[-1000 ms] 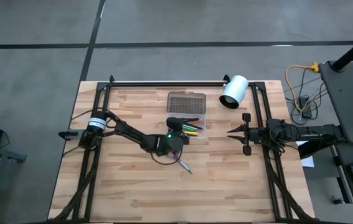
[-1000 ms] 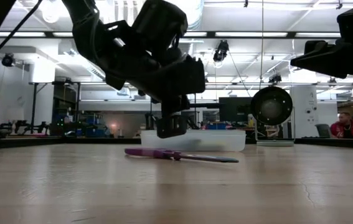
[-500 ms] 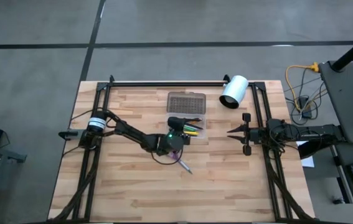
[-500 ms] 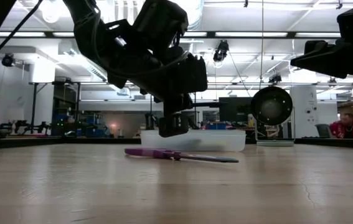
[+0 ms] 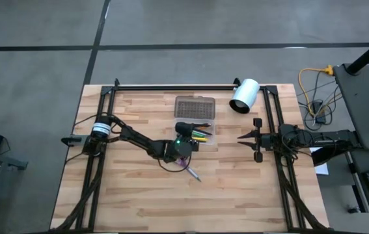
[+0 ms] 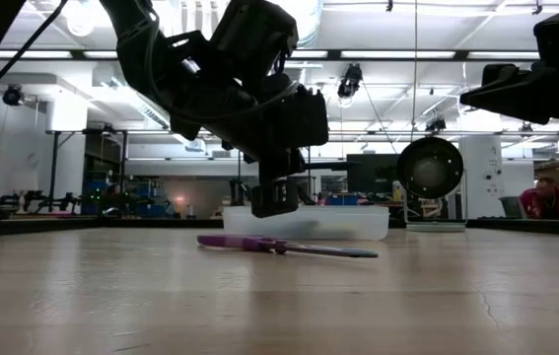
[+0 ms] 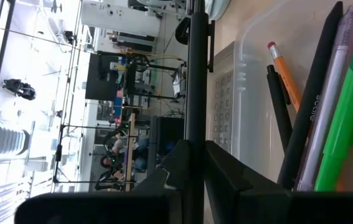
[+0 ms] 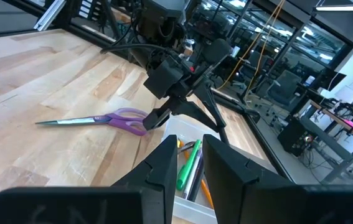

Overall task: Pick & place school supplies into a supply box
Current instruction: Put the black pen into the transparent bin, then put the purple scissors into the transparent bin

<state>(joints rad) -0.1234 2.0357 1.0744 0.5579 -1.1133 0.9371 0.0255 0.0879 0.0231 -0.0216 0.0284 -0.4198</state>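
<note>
- Left tool (image 5: 183,127): positioned at the near left corner of the supply box (image 5: 195,119), above the tabletop (image 5: 138,188). In the left wrist view a slim black pen (image 7: 195,93) runs straight out between its fingers (image 7: 226,177), which sit close against it; the tool is closed on that pen.
- The black pen points toward the box; whether its far tip touches the box cannot be told.
- Right tool (image 5: 241,137): raised at the right side of the tabletop, well apart from the box. In the right wrist view its fingers (image 8: 164,163) stand apart with nothing between them.
- Supply box: clear case at the middle of the tabletop toward the far edge, its dotted grey lid (image 5: 194,106) folded open on the far side.
- Contents seen inside the box: a green pen (image 7: 344,124), an orange pencil (image 7: 286,74), further black pens and one pale lilac pen (image 7: 332,93).
- Purple-handled scissors (image 5: 191,171): lying flat on the tabletop, on the near side of the box and apart from it, not in the box. In the low view they (image 6: 284,246) rest just below the left tool, not touched by it.
- White cylinder (image 5: 244,95): lying at the far right of the tabletop, apart from the box.
</note>
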